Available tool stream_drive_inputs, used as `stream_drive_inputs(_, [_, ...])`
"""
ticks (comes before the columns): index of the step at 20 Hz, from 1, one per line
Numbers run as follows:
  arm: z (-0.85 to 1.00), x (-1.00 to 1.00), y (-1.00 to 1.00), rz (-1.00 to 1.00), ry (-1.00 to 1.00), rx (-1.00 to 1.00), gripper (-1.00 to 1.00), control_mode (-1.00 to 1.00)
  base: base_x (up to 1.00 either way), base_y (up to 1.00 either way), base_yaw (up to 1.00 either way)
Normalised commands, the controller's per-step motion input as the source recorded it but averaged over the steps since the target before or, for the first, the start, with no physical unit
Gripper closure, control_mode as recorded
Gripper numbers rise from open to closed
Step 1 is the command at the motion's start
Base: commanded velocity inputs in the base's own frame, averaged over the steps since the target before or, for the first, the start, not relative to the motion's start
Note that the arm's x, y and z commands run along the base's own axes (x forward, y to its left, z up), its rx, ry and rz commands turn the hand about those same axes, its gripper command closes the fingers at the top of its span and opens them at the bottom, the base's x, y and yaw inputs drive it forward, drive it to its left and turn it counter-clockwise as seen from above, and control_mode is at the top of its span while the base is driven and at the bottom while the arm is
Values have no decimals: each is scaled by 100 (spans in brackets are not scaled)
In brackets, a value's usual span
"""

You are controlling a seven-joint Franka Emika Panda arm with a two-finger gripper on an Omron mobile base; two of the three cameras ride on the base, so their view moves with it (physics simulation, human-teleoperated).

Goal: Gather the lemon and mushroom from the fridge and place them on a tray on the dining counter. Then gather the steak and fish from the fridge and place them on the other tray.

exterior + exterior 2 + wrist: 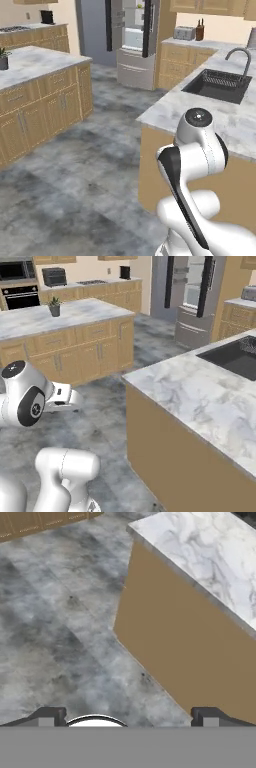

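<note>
Tall brushed-grey steel fridge (132,37), doors standing open, at the far end of the kitchen aisle — well apart from the robot; pale shelves show inside, but the lemon, mushroom, steak and fish are too small or hidden to make out, so their places cannot be told. Long white-grey veined marble dining counter (235,120) on tan wood sides, with dark inset sink (217,86) and curved tap (241,59), just beside the robot; the stretch in view carries no tray. Handling, as a judgement: lemon firm, round, apt to roll — pinch across its middle; mushroom light and bruisable, take gently at the cap; steak and fish soft, limp, likely slippery, best taken across the thickest part. Arm folded high and compact over the base, hand tipped toward the grey tiled floor (60,627) by the counter's wood side. Two-finger gripper (127,717) spread wide, nothing between the fingertips.
</note>
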Motion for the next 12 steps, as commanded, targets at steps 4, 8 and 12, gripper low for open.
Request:
stream_drive_inputs(4, [0, 0, 0, 0, 0, 0, -100, 100, 69, 100, -31])
stream_drive_inputs(8, [0, 0, 0, 0, 0, 0, -100, 100, 67, 100, -31])
stream_drive_inputs(12, [0, 0, 0, 0, 0, 0, -100, 100, 67, 100, -31])
